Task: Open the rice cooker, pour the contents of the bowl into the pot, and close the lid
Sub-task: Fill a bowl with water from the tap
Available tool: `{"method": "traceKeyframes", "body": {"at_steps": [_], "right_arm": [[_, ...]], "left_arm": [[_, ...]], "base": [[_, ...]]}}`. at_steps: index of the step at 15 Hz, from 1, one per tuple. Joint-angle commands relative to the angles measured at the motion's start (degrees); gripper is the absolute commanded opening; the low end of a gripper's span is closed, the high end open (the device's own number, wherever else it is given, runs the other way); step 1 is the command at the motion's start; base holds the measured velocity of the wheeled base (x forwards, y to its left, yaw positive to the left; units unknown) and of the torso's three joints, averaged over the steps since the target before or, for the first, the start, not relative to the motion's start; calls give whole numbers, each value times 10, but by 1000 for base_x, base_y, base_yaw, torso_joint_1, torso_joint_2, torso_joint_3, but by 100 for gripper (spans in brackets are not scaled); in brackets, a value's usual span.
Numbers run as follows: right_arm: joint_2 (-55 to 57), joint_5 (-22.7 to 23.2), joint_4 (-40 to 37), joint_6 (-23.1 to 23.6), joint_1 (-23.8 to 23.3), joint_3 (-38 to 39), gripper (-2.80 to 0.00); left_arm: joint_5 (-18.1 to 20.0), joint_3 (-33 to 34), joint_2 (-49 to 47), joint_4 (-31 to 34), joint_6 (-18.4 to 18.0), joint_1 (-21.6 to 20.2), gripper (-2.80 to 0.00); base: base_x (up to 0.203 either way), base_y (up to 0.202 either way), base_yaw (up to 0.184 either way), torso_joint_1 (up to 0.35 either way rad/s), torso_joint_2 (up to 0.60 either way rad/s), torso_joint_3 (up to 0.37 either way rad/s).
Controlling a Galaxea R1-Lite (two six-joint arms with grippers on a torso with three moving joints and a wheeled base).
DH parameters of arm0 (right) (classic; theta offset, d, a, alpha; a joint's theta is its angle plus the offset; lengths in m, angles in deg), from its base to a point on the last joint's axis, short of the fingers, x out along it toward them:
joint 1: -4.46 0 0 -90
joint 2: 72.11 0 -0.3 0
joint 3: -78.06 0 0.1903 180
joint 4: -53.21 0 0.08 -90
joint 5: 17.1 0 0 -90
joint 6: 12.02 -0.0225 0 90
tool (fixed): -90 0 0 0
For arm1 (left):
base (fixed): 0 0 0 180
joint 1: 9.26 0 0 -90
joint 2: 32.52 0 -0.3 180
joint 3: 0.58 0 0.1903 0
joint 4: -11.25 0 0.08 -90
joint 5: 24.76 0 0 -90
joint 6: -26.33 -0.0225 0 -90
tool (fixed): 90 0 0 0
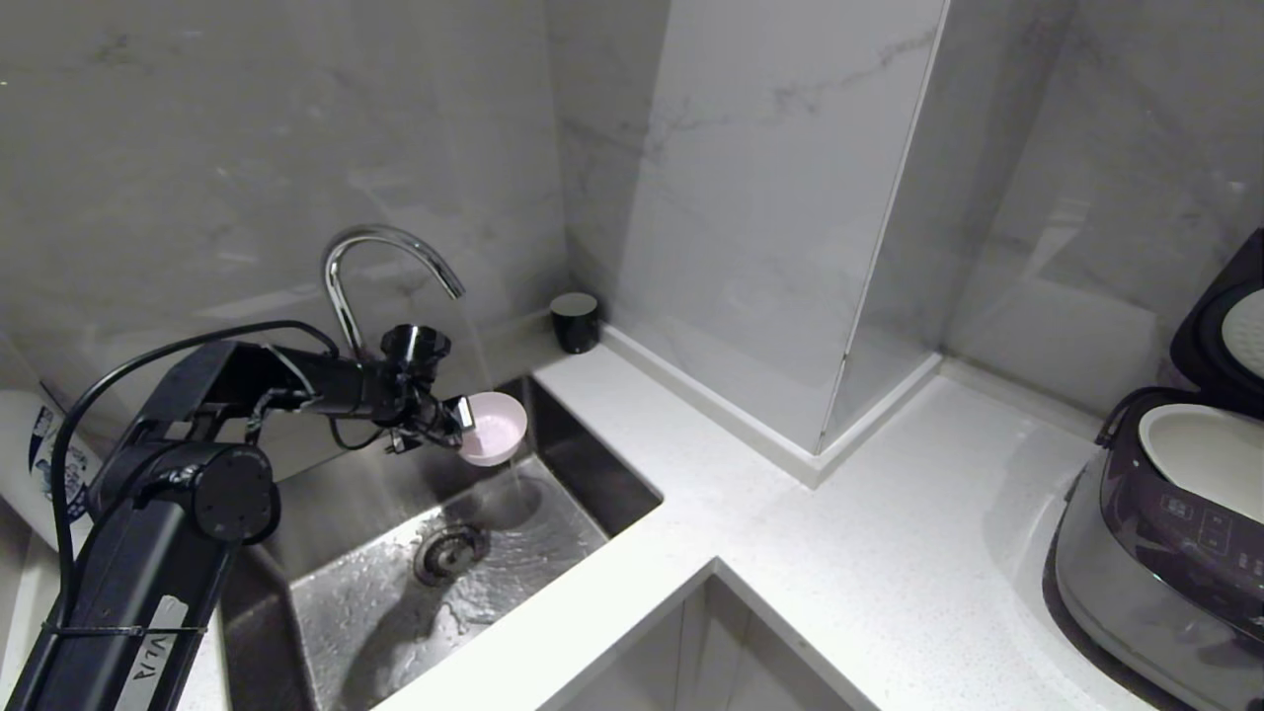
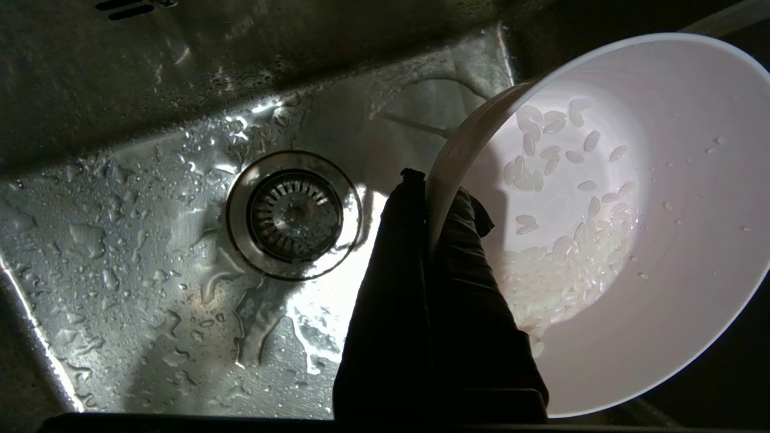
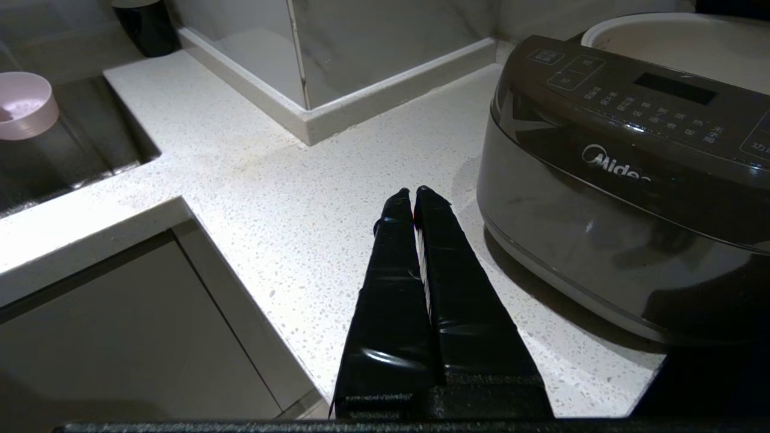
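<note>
Pink and small, the bowl [image 1: 493, 427] sits pinched by its rim in my left gripper [image 1: 456, 419], hanging over the steel sink [image 1: 326, 494] under the curved tap [image 1: 380, 259]. My fingers [image 2: 409, 252] are clamped narrow on the wall, one inside, one outside. A thin stream seems to run from the tap toward the drain [image 2: 295, 214], which sits at about seven o'clock of the bowl in the head view. The contents [image 2: 562, 252], wet rice grains, cling low on the white inside, tipped toward my fingers.

I judge the step to be draining the rinse water from the rice. To do it well I'd tip the bowl gently, since a rim pinch lets it swing and wet grains slide. I'd pour slowly and keep it low over the sink.

At three o'clock of the head view, well apart from the sink, stands the rice cooker [image 3: 619, 198]. Its lid [image 1: 1220, 326] is already up and the pot [image 1: 1200, 456] is bare. My right gripper [image 3: 414, 193] rests with fingers pressed together above the counter, near the cooker's front.

White speckled worktop [image 1: 839, 553] wraps the corner. Grey marbled walls [image 1: 247, 148] rise behind, with a jutting column [image 1: 770, 197] between sink and cooker. A dark cup [image 1: 575, 322] stands at the bowl's one o'clock.
</note>
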Motion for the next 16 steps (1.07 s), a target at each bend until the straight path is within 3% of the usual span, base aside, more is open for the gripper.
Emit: {"method": "traceKeyframes", "body": {"at_steps": [1, 5, 9, 13, 16], "right_arm": [[0, 0, 0, 0, 0, 0, -280], [0, 0, 0, 0, 0, 0, -280], [0, 0, 0, 0, 0, 0, -280], [0, 0, 0, 0, 0, 0, -280], [0, 0, 0, 0, 0, 0, -280]], "left_arm": [[-1, -1, -4, 0, 1, -3, -280], [-3, -5, -2, 1, 7, -1, -280], [-7, -5, 14, 51, 76, 4, -280], [-44, -6, 12, 27, 135, 3, -280], [-57, -5, 8, 26, 138, 6, -280]], "base": [[0, 0, 0, 0, 0, 0], [0, 0, 0, 0, 0, 0], [0, 0, 0, 0, 0, 0], [0, 0, 0, 0, 0, 0], [0, 0, 0, 0, 0, 0]]}}
